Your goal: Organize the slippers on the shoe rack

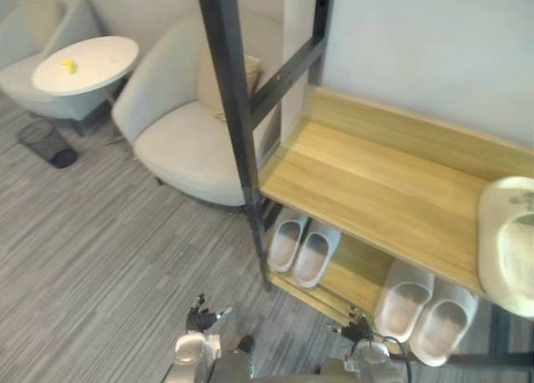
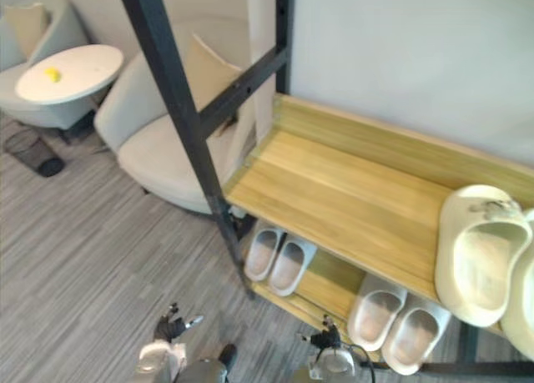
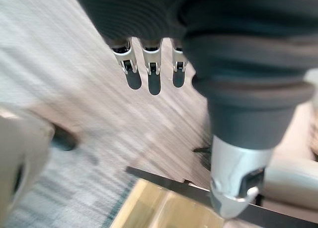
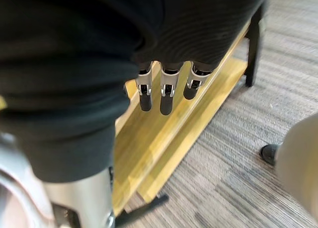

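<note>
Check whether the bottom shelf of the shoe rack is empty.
No, one pair of white slippers and a second pair sit side by side on the bottom shelf.

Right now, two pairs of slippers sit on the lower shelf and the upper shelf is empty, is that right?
No, the upper shelf is not empty: cream slippers lie at its right end, as the right eye view shows. The left pair and right pair do sit on the lower shelf.
</note>
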Tool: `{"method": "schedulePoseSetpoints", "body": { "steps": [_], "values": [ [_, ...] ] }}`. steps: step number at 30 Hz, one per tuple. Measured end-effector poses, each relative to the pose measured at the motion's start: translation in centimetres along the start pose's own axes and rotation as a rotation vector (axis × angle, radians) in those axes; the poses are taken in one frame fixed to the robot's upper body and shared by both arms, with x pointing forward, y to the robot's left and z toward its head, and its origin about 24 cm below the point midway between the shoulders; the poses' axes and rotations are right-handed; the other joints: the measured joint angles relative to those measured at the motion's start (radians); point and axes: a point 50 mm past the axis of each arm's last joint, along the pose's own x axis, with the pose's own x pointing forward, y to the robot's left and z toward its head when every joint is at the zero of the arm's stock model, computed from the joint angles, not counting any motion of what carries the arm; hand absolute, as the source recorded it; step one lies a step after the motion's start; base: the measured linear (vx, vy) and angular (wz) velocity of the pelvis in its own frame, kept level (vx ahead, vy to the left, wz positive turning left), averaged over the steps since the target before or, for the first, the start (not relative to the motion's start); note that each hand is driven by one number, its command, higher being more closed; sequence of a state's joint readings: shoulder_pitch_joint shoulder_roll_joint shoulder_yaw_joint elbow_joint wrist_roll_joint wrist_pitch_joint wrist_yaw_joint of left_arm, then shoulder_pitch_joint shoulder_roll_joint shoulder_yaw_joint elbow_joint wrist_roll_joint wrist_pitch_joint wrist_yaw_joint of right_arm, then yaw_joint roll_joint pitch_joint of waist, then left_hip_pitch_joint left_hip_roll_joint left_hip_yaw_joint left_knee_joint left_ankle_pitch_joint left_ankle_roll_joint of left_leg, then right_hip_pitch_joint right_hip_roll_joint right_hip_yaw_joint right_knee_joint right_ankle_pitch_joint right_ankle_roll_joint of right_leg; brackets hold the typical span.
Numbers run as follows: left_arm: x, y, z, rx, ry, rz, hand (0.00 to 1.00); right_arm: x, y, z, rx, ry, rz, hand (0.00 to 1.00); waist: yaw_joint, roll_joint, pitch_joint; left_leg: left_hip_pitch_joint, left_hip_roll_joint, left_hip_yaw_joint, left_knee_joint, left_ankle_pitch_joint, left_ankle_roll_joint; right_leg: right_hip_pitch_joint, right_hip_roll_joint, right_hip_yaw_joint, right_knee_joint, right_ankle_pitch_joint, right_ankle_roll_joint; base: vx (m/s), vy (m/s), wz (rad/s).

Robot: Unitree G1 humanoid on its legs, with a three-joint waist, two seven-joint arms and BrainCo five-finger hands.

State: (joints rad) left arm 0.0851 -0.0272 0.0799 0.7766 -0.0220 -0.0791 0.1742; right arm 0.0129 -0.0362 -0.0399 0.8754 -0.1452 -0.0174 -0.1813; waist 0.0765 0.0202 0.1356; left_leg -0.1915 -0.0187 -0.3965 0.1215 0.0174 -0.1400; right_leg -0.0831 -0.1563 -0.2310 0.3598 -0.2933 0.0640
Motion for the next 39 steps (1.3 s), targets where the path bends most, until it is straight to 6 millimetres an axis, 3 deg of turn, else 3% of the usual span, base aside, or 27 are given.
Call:
{"method": "schedulePoseSetpoints", "body": {
  "steps": [2, 3, 4, 5, 7, 8, 10, 11, 12, 13, 14, 15, 16, 20, 22, 23, 24, 25, 27, 29, 30, 31, 33, 35, 37, 39],
  "values": [
    [-0.1, -0.1, -0.2, -0.003, 0.006, -0.001, 0.00, 0.2, 0.2, 0.9, 0.002, -0.022, 0.000, 0.00, 0.005, -0.016, 0.013, -0.018, 0.002, 0.044, -0.052, 0.101, 0.014, -0.006, 0.004, -0.047, -0.001, 0.005, -0.019, -0.11, -0.129, 0.77],
    [-0.2, -0.3, -0.3, -0.008, 0.009, -0.005, 0.00, 0.4, 0.0, 1.5, 0.008, -0.036, -0.011, 0.00, 0.004, -0.026, 0.017, -0.019, 0.001, 0.091, -0.143, 0.223, 0.034, -0.009, 0.003, -0.077, -0.031, 0.024, -0.049, -0.13, -0.108, 0.90],
    [-0.2, -0.4, -0.3, -0.010, 0.010, -0.007, 0.00, 0.4, 0.1, 1.5, 0.011, -0.039, -0.012, 0.00, -0.001, -0.034, 0.020, -0.021, 0.005, 0.123, -0.159, 0.228, 0.036, -0.008, -0.012, -0.108, -0.056, 0.034, -0.063, -0.19, -0.069, 1.06],
    [0.1, -0.6, 0.5, -0.023, -0.011, -0.008, 0.00, 0.6, -0.2, 2.0, 0.012, -0.052, -0.022, 0.00, -0.010, -0.036, 0.033, -0.060, 0.007, 0.277, 0.020, 0.098, 0.078, -0.005, -0.031, -0.164, -0.055, 0.042, -0.070, -0.15, 0.007, 0.95],
    [0.0, -0.5, 0.1, -0.031, 0.001, -0.001, 0.00, 0.4, -0.3, 2.2, 0.031, -0.069, -0.033, 0.00, -0.018, -0.041, 0.040, -0.067, 0.043, 0.451, 0.223, -0.057, 0.128, 0.012, -0.044, -0.222, -0.028, 0.042, -0.070, -0.15, -0.016, 1.12],
    [-0.1, -0.6, 0.0, -0.028, 0.006, -0.005, 0.00, 0.1, -0.5, 1.6, 0.044, -0.062, -0.039, 0.00, -0.026, -0.011, 0.029, -0.057, 0.109, 0.584, 0.333, -0.146, 0.134, 0.015, -0.046, -0.282, 0.012, 0.041, -0.071, -0.14, 0.050, 0.93],
    [-0.1, -0.6, 0.0, -0.027, 0.003, -0.006, 0.00, 0.2, -0.9, 1.9, 0.055, -0.070, -0.053, 0.00, -0.028, 0.006, 0.030, -0.072, 0.110, 0.615, 0.322, -0.144, 0.132, 0.009, -0.031, -0.295, 0.034, 0.030, -0.064, -0.15, 0.074, 1.00],
    [-0.1, -0.5, -0.1, 0.001, 0.007, -0.012, 0.00, 0.1, -1.0, 1.2, 0.066, -0.048, -0.057, 0.00, -0.040, -0.006, 0.017, -0.026, 0.054, 0.543, 0.150, -0.118, 0.100, 0.009, -0.014, -0.260, -0.046, 0.021, -0.057, -0.17, 0.054, 1.24],
    [0.2, -0.3, 0.2, 0.020, 0.002, -0.011, 0.00, 0.0, -1.0, 0.5, 0.067, -0.024, -0.056, 0.00, -0.046, -0.015, 0.017, -0.008, 0.052, 0.548, 0.125, -0.136, 0.126, 0.019, -0.031, -0.292, -0.088, 0.052, -0.065, -0.15, 0.053, 1.03],
    [0.2, -0.1, -0.2, 0.045, 0.017, -0.013, 0.00, 0.1, -0.8, 0.2, 0.071, -0.006, -0.052, 0.00, -0.040, -0.022, 0.021, -0.004, 0.063, 0.581, 0.210, -0.202, 0.134, 0.031, -0.041, -0.323, -0.121, 0.088, -0.051, -0.05, 0.086, 0.56],
    [0.0, 0.0, -0.9, 0.057, 0.050, -0.014, 0.00, 0.1, -1.4, 0.1, 0.078, -0.002, -0.069, 0.00, -0.041, -0.003, 0.018, 0.027, 0.085, 0.577, 0.220, -0.205, 0.114, 0.048, -0.024, -0.330, -0.131, 0.104, -0.038, -0.01, 0.114, 0.47],
    [0.0, 0.0, -1.5, 0.068, 0.081, -0.016, 0.00, 0.1, -1.4, -0.4, 0.094, 0.025, -0.073, 0.00, -0.044, 0.003, 0.025, 0.080, 0.069, 0.547, 0.111, -0.190, 0.092, 0.046, -0.017, -0.313, -0.139, 0.121, -0.024, -0.01, 0.170, 0.34],
    [0.1, 0.2, -1.5, 0.077, 0.080, -0.014, 0.00, 0.1, -1.2, -0.5, 0.093, 0.034, -0.064, 0.00, -0.043, -0.001, 0.025, 0.094, 0.058, 0.541, 0.071, -0.167, 0.099, 0.040, -0.010, -0.282, -0.147, 0.139, -0.035, -0.01, 0.153, 0.40],
    [0.1, 1.1, -1.9, 0.124, 0.091, -0.010, 0.00, 0.0, -0.7, -1.4, 0.086, 0.077, -0.049, 0.00, -0.047, -0.018, 0.027, 0.104, -0.011, 0.491, 0.030, -0.134, 0.130, 0.044, -0.064, -0.256, -0.125, 0.148, 0.010, -0.02, 0.138, 0.34],
    [0.2, 1.2, -1.8, 0.126, 0.088, -0.007, 0.00, 0.0, -0.6, -1.4, 0.087, 0.080, -0.045, 0.00, -0.053, -0.026, 0.033, 0.108, -0.040, 0.444, 0.020, -0.127, 0.145, 0.033, -0.107, -0.249, -0.028, 0.120, 0.014, -0.05, 0.082, 0.69],
    [0.1, 1.0, -1.8, 0.122, 0.090, -0.011, 0.00, 0.0, -0.7, -1.5, 0.097, 0.082, -0.051, 0.00, -0.064, -0.027, 0.033, 0.116, -0.049, 0.408, 0.019, -0.129, 0.160, -0.001, -0.123, -0.200, 0.067, 0.113, -0.001, -0.04, 0.076, 1.12],
    [0.1, 1.1, -1.9, 0.122, 0.092, -0.008, 0.00, 0.0, -0.7, -1.4, 0.112, 0.079, -0.053, 0.00, -0.074, -0.025, 0.037, 0.123, -0.051, 0.367, 0.014, -0.128, 0.165, -0.042, -0.115, -0.100, 0.144, 0.100, -0.013, 0.01, 0.011, 1.18],
    [0.1, 1.4, -1.9, 0.119, 0.093, 0.002, 0.00, -0.2, -0.6, -1.6, 0.117, 0.082, -0.051, 0.00, -0.075, -0.023, 0.038, 0.124, -0.050, 0.330, 0.012, -0.125, 0.165, -0.063, -0.074, 0.013, 0.164, 0.077, -0.009, 0.02, -0.044, 1.19],
    [0.2, 2.2, -1.9, 0.089, 0.097, 0.035, 0.00, -0.4, 0.4, -1.9, 0.129, 0.095, -0.027, 0.00, -0.070, -0.049, 0.026, 0.136, -0.056, 0.246, -0.003, -0.115, 0.171, -0.099, 0.019, 0.182, 0.172, 0.039, 0.008, 0.05, -0.152, 1.14],
    [0.2, 2.2, -1.9, 0.074, 0.099, 0.042, 0.00, -0.5, 0.6, -1.9, 0.133, 0.092, -0.023, 0.00, -0.074, -0.055, 0.026, 0.143, -0.067, 0.187, 0.001, -0.120, 0.163, -0.112, 0.054, 0.226, 0.149, 0.031, 0.004, 0.07, -0.194, 1.15],
    [0.2, 2.2, -1.8, 0.069, 0.097, 0.044, 0.00, -0.6, 0.8, -2.1, 0.135, 0.101, -0.019, 0.00, -0.074, -0.075, 0.021, 0.136, -0.097, 0.142, 0.005, -0.125, 0.152, -0.100, 0.055, 0.247, 0.078, 0.035, -0.005, 0.07, -0.206, 1.18],
    [0.3, 2.3, -1.8, 0.068, 0.095, 0.047, 0.00, -0.7, 0.9, -2.2, 0.138, 0.105, -0.015, 0.00, -0.074, -0.089, 0.021, 0.138, -0.112, 0.128, 0.007, -0.129, 0.145, -0.097, 0.045, 0.242, 0.061, 0.024, -0.025, 0.11, -0.206, 1.29],
    [0.2, 0.9, -1.6, 0.039, 0.091, 0.020, 0.00, -0.6, 0.2, -2.3, 0.137, 0.106, -0.028, 0.00, -0.066, -0.061, 0.007, 0.103, -0.097, 0.085, 0.061, -0.148, 0.115, -0.081, 0.032, 0.129, 0.050, -0.014, -0.031, 0.18, -0.167, 1.04],
    [0.1, 0.8, -1.6, 0.008, 0.092, 0.031, 0.00, -0.5, 0.6, -1.9, 0.135, 0.096, -0.015, 0.00, -0.064, -0.046, 0.013, 0.076, -0.084, 0.083, 0.120, -0.182, 0.091, -0.054, 0.040, 0.086, 0.047, -0.016, -0.040, 0.25, -0.151, 0.69],
    [0.1, 1.0, -1.6, -0.006, 0.089, 0.041, 0.00, -0.6, 1.5, -1.4, 0.121, 0.080, 0.013, 0.00, -0.064, -0.040, 0.016, 0.042, -0.075, 0.103, 0.212, -0.211, 0.071, 0.001, 0.056, 0.036, 0.023, -0.016, -0.040, 0.30, -0.142, 0.73],
    [0.2, 1.0, -0.6, -0.044, 0.048, 0.053, 0.00, -0.7, 1.9, -0.7, 0.122, 0.043, 0.026, 0.00, -0.059, -0.049, 0.035, -0.041, -0.054, 0.221, 0.431, -0.225, 0.047, 0.070, 0.074, -0.004, -0.013, -0.010, -0.049, 0.21, -0.060, 0.69]
  ]
}}
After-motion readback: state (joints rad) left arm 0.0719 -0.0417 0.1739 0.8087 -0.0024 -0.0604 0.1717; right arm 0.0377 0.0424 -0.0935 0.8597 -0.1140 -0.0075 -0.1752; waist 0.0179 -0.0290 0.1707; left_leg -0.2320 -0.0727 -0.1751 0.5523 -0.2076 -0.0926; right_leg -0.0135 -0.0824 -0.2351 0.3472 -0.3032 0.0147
